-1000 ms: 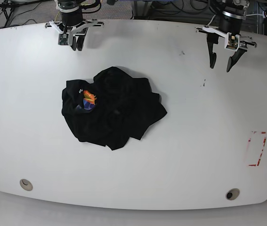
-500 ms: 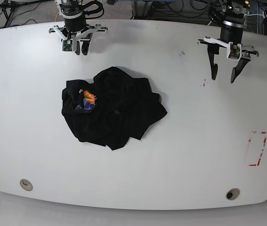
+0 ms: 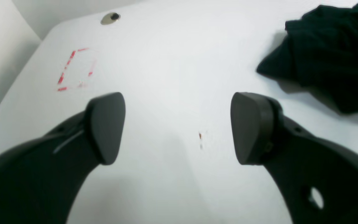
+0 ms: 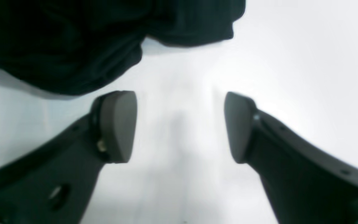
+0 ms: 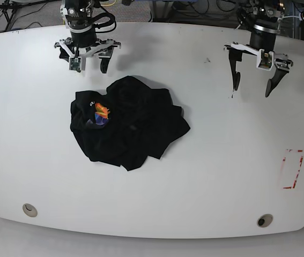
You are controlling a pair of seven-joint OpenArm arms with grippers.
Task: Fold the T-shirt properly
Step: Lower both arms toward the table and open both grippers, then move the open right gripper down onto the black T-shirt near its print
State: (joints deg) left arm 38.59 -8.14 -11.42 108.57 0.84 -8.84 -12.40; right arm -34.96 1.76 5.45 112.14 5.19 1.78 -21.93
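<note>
A wide white desk [image 5: 205,176] fills the base view, with cables and equipment behind its far edge and a red dashed rectangle [image 5: 293,168] marked near its right side. The T-shirt [image 5: 127,122] lies crumpled in a dark heap left of the desk's middle, its orange and blue print [image 5: 102,114] showing near the heap's left side. Neither arm touches it. The right gripper [image 5: 89,58] hangs just beyond the heap's far edge, jaws spread and empty; the left gripper [image 5: 252,69] hangs well apart to the other side, jaws wide over bare desk (its wrist view catches only a corner of cloth). The step in hand looks like the approach before a first grasp. Nothing is folded yet, so the next move probably calls for finding an edge or shoulder in the bunched cloth and pulling the garment flat.
</note>
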